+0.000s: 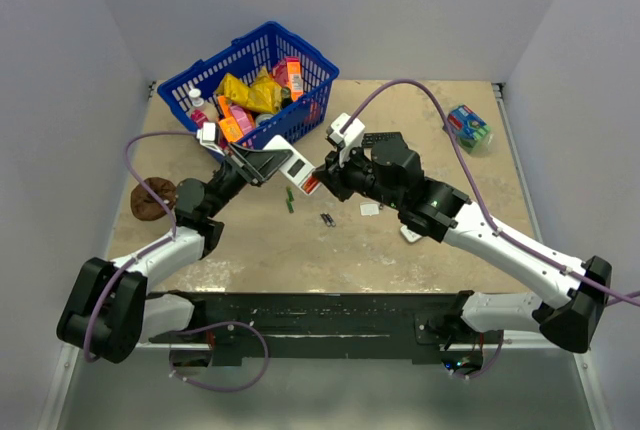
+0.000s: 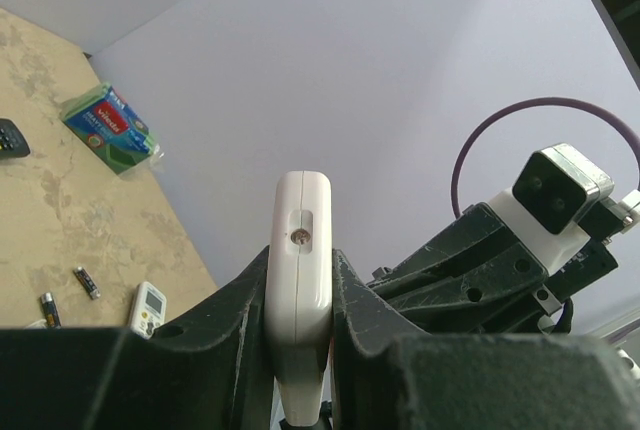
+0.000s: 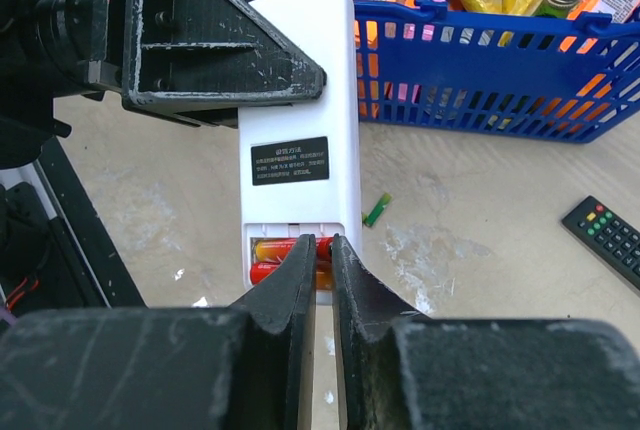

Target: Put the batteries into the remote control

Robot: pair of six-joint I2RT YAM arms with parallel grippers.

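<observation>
My left gripper (image 1: 262, 164) (image 2: 301, 258) is shut on the remote control (image 1: 298, 168) (image 2: 302, 250) and holds it edge-up above the table. The right wrist view shows the remote control's (image 3: 300, 100) white back with a black label and its battery bay uncovered. Two red-orange batteries (image 3: 272, 250) lie in that bay. My right gripper (image 1: 322, 178) (image 3: 322, 242) has its jaws nearly together, their tips on the bay over the batteries. Two green batteries (image 1: 290, 200) (image 3: 377, 209) and two dark batteries (image 1: 327, 219) (image 2: 86, 282) lie on the table.
A blue basket (image 1: 250, 80) (image 3: 480, 80) full of packets stands behind the remote. A black remote (image 3: 605, 235) lies on the table to the right. A sponge pack (image 1: 468, 127) (image 2: 108, 127) sits at the back right, a brown lump (image 1: 153, 198) at the left, and another small white remote (image 2: 148, 308) near the dark batteries.
</observation>
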